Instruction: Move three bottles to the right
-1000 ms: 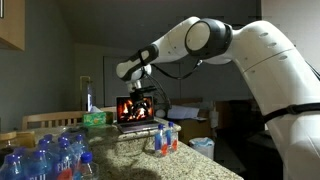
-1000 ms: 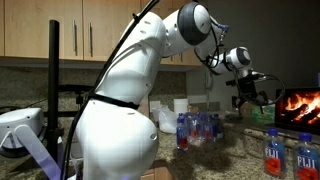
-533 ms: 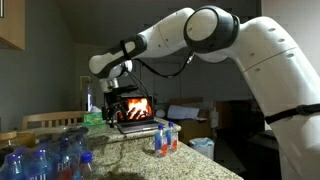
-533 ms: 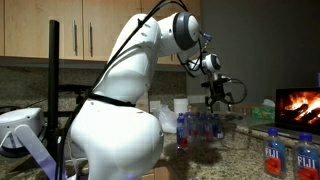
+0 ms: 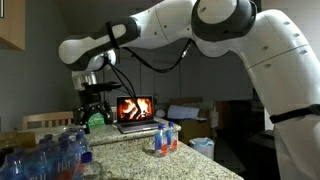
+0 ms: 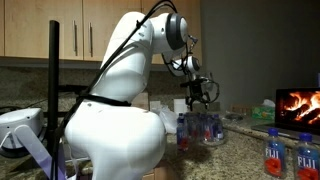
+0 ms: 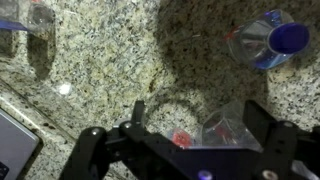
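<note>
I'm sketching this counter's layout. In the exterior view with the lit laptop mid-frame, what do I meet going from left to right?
Crowd of bottles → tool, open above the counter → laptop → small group of bottles → robot's white body.

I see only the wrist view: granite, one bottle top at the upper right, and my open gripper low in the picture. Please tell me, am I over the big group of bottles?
Observer: Yes. In an exterior view the gripper hangs above the packed group of bottles, clear of their caps.
Operator: Do any bottles stand apart from that group?
Observer: Two bottles stand side by side on the counter, away from the group and near an open laptop.
</note>
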Robot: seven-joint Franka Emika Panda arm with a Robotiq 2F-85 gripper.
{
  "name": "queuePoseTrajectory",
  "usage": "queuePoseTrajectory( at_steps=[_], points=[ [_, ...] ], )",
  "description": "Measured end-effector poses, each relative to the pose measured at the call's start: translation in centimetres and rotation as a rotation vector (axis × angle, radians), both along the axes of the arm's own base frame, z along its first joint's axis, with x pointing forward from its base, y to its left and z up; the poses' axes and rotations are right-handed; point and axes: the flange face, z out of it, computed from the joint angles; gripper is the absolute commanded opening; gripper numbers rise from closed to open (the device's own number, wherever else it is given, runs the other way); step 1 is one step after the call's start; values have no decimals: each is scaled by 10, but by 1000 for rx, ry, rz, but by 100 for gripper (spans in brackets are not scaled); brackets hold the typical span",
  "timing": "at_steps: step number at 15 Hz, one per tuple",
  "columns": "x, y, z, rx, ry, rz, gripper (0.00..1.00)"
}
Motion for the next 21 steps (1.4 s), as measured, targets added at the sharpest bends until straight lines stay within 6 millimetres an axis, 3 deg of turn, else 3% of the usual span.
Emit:
queuePoseTrajectory(
  at_steps=[4,9,13,21],
  points=[
    [-15,15,5,5,9,48,100],
    [-33,23,-14,-4,81,209,100],
    [-47,11,-21,-8,132,361,100],
    [-65,-24,-10,-3,139,622,100]
  ],
)
